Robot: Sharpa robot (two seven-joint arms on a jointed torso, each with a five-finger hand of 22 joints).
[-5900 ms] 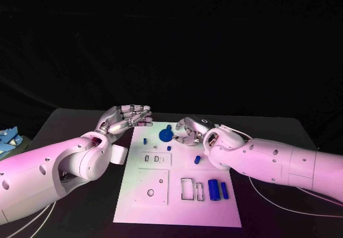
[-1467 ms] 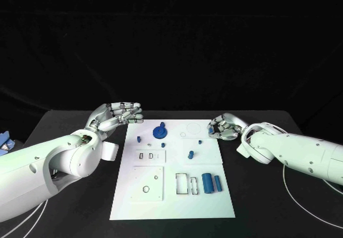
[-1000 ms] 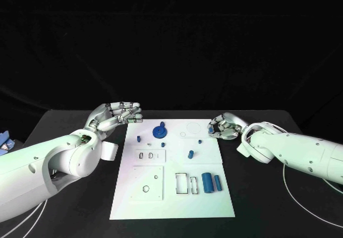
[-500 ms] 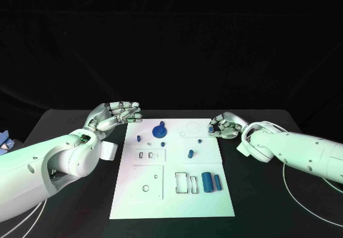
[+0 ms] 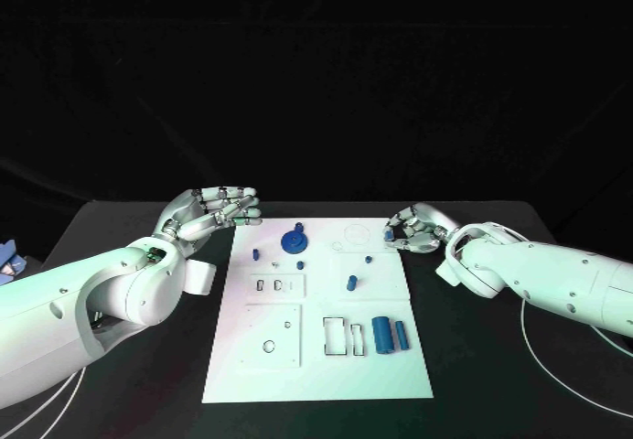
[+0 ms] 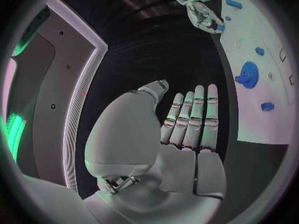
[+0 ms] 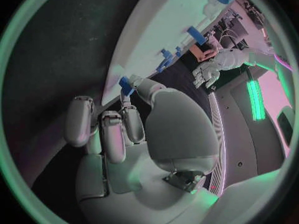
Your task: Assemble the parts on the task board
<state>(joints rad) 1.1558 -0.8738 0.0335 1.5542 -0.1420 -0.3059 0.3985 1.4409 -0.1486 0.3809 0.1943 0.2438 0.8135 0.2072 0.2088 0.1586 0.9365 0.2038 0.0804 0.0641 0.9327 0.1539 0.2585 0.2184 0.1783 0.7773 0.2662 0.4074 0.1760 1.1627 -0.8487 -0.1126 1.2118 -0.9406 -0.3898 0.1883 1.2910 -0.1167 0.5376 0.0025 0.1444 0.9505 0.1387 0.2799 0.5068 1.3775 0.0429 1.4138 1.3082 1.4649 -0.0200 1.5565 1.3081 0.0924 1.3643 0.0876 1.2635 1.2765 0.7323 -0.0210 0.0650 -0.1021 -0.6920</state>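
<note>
The white task board (image 5: 323,366) lies in the middle of the table. A blue gear (image 5: 295,241) stands near its far edge, small blue pegs (image 5: 351,283) are scattered below it, and two blue cylinders (image 5: 390,336) lie beside rectangular slots (image 5: 339,338). My right hand (image 5: 417,229) hovers at the board's far right corner, pinching a small blue part (image 7: 126,86) between thumb and finger. My left hand (image 5: 211,212) hangs off the board's far left corner, holding nothing; its fingers (image 6: 193,114) are stretched out side by side. The gear (image 6: 248,77) lies to their right.
Black table (image 5: 119,238) surrounds the board on all sides. A white cable (image 5: 554,352) trails on the table under my right arm. Something blue (image 5: 6,261) lies at the table's far left edge.
Against the gear, my right hand has moved from beside it out to the board's right edge, and over the last second it lifted slightly. The left hand has stayed put.
</note>
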